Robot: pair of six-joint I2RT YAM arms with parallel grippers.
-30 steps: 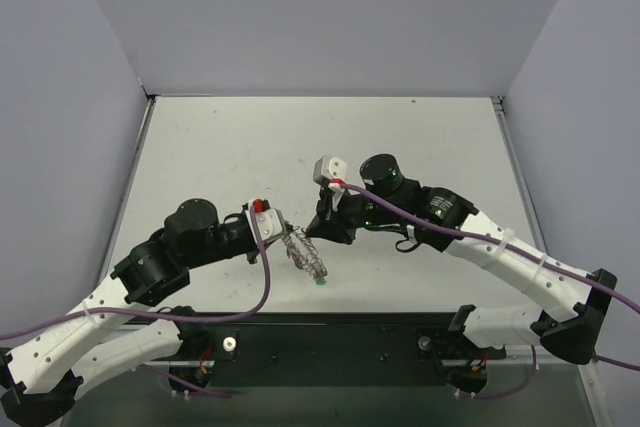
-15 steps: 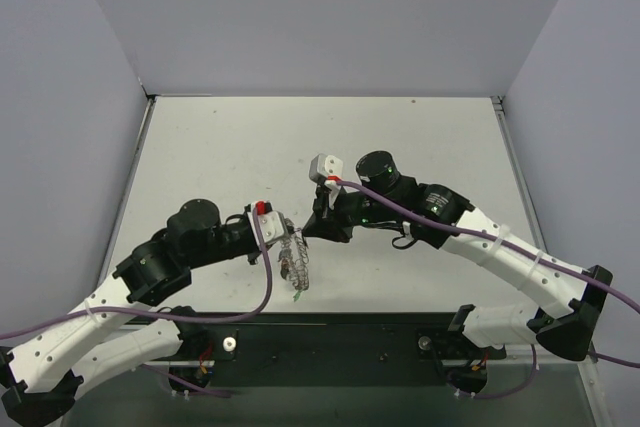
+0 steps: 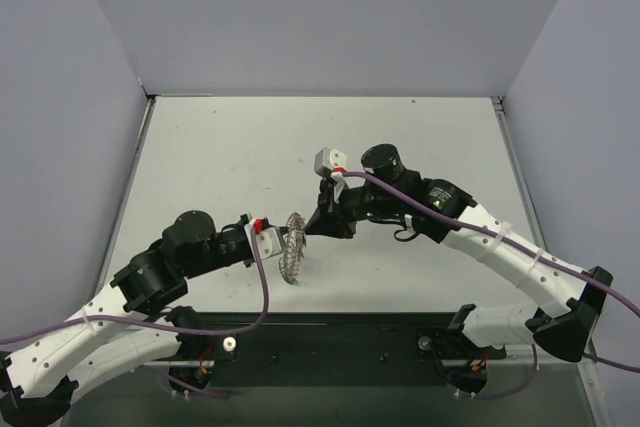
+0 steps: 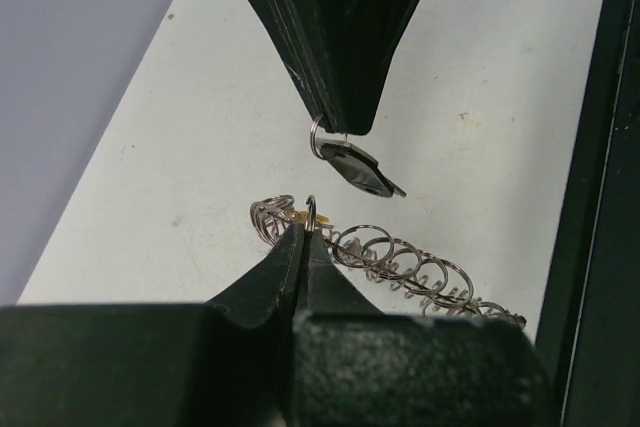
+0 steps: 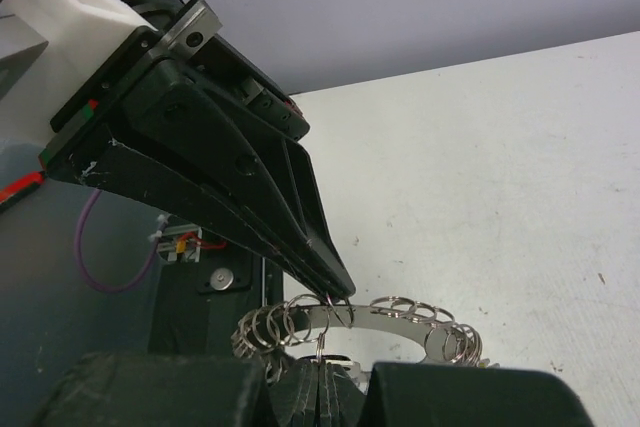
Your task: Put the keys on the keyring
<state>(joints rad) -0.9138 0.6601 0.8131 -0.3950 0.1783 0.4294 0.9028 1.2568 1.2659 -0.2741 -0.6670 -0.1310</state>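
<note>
As seen from above: keyring (image 3: 293,247), 1 item, held off the table (image 3: 220,147) on edge between both arms, long axis running far-to-near. Coiled rim clamped in the closed left gripper (image 4: 304,235). Tips of right gripper (image 4: 345,125) pinched together on small loop (image 4: 316,137) of 1 key (image 4: 362,169). Key just beside the ring, not touching, blade slanting down-right in left wrist view. Head colour not discernible.

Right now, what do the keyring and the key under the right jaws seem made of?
The keyring: polished silvery metal, likely steel, glinting along its wire loops. The key: dull dark-grey blade, probably metal, hanging on a shiny small ring.
</note>
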